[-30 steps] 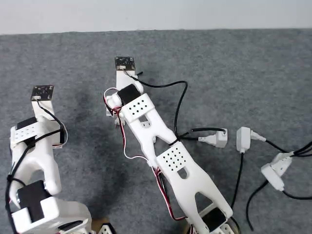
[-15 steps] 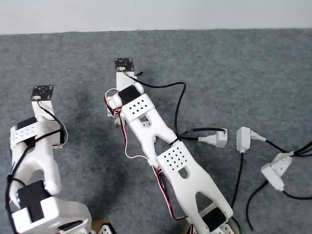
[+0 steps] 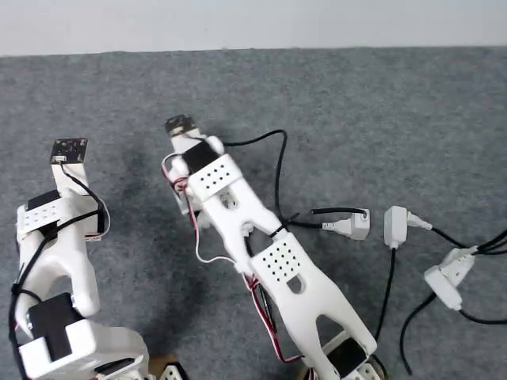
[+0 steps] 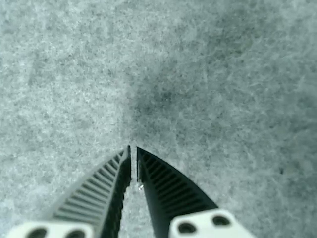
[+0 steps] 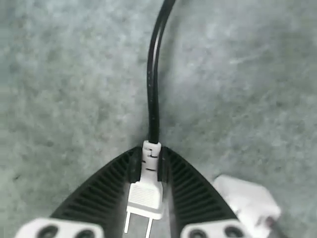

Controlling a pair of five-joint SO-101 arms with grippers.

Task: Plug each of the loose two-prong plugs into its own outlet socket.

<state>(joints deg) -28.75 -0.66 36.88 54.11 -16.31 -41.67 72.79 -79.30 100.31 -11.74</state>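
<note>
Step in hand: a plug is gripped but not yet inserted. The right arm (image 3: 277, 261) lies across the mat, and the right gripper (image 5: 151, 151) is clamped on a white two-prong plug (image 5: 144, 196). Its prongs face the wrist and its black cord (image 5: 153, 89) leads away. Next move, as judged: reach the white socket blocks (image 3: 394, 226), well apart, and turn the prongs toward one. The left gripper (image 4: 132, 151) is closed on nothing. Surface: grey felt (image 3: 380, 111). Pale wall (image 3: 253, 24) behind.

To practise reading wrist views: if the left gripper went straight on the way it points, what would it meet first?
Probably the grey mat: the left gripper points down at it, with nothing between in its wrist view.
</note>
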